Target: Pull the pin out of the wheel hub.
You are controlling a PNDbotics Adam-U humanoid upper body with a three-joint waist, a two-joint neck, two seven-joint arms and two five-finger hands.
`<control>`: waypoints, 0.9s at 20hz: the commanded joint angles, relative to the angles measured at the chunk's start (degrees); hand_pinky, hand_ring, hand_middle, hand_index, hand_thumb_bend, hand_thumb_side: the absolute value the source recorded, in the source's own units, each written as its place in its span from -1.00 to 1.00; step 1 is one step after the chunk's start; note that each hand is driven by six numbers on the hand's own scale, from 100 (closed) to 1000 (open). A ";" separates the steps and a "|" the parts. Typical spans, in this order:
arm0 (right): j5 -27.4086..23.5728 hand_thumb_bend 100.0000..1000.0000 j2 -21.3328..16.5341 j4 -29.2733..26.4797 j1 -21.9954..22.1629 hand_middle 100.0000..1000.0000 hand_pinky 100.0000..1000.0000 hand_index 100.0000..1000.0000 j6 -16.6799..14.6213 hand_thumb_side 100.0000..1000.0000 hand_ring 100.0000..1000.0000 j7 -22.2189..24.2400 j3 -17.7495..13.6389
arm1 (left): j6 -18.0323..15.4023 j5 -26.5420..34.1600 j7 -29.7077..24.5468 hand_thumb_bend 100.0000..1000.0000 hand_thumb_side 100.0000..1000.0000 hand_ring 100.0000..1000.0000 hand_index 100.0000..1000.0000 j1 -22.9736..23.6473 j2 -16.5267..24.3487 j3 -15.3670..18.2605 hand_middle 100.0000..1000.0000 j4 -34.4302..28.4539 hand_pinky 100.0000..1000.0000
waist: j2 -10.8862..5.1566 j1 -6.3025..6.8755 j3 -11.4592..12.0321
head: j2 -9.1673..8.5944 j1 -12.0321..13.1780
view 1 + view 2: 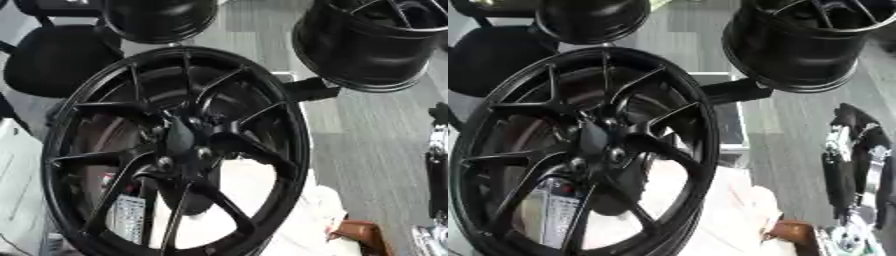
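Left eye view first: the big black wheel (175, 150) fills most of the frame, standing upright and tilted a bit, spokes running into the hub (184, 145) at its centre. There are a couple of small shiny spots near the hub, at (203, 152) and (164, 161), that could be bolts or the pin (honestly can't say which is which). Nothing is touching the hub, so I'd guess the pull hasn't started and the whole job is still left. Far right of the wheel there's only a sliver of the right arm (436, 170).

Right eye view: more of that arm shows, black and silver, hanging to the right of the wheel and well apart from it. The right hand (846, 185) sits high on it, but I can't tell if the fingers are curled or straight, and I see nothing in it. The left hand isn't visible anywhere.

Count: three wheels total, the big one plus two spare rims above it, one at upper left (592, 20) and one at upper right (798, 45). One black chair (492, 60) left of the wheel's top.
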 commanded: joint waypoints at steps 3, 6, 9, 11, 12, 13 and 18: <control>0.72 -1.00 -0.57 -0.71 -0.24 0.28 0.76 0.44 -0.22 0.36 0.63 -0.79 -0.64 | -5.28 3.58 4.46 -1.00 -0.42 -0.20 -0.12 5.09 4.92 6.05 -0.50 8.50 0.02 | -0.59 -0.24 0.28 | -1.05 0.05; 0.73 -1.00 -0.55 -0.71 -0.26 0.28 0.76 0.44 -0.29 0.35 0.63 -0.82 -0.63 | -7.30 3.66 4.96 -1.00 -0.46 -0.19 -0.10 6.52 5.06 6.49 -0.48 10.36 0.04 | -0.55 -0.34 0.28 | -1.13 0.07; 0.72 -1.00 -0.33 -0.71 -0.37 0.28 0.76 0.44 -0.53 0.34 0.63 -0.96 -0.75 | -9.31 0.35 8.10 -1.00 -0.46 -0.17 -0.10 9.83 3.53 6.98 -0.46 14.69 0.06 | -0.44 -0.84 0.14 | -1.60 -0.08; 0.61 -1.00 -0.27 -0.71 -0.44 0.28 0.75 0.44 -0.60 0.34 0.63 -0.97 -0.72 | -10.98 -1.26 9.49 -1.00 -0.48 -0.17 -0.10 10.62 2.62 6.81 -0.45 16.93 0.06 | -0.40 -1.00 0.02 | -1.86 -0.01; 0.56 -1.00 -0.27 -0.71 -0.49 0.28 0.75 0.44 -0.64 0.34 0.63 -0.94 -0.69 | -11.50 -2.06 10.09 -1.00 -0.48 -0.17 -0.10 10.80 2.23 6.69 -0.45 18.08 0.06 | -0.38 -1.05 -0.04 | -1.94 0.05; 0.52 -1.00 -0.27 -0.71 -0.52 0.28 0.75 0.44 -0.67 0.34 0.63 -0.93 -0.67 | -12.00 -2.71 10.53 -1.00 -0.48 -0.17 -0.10 10.82 1.97 6.58 -0.45 18.92 0.06 | -0.37 -1.07 -0.06 | -1.98 0.08; 0.31 -1.00 -0.14 -0.71 -0.75 0.28 0.75 0.44 -0.73 0.34 0.63 -0.83 -0.55 | -12.79 -4.39 10.57 -1.00 -0.60 -0.10 -0.02 11.52 0.64 5.52 -0.35 21.16 0.12 | -0.27 -1.22 -0.34 | -2.11 0.27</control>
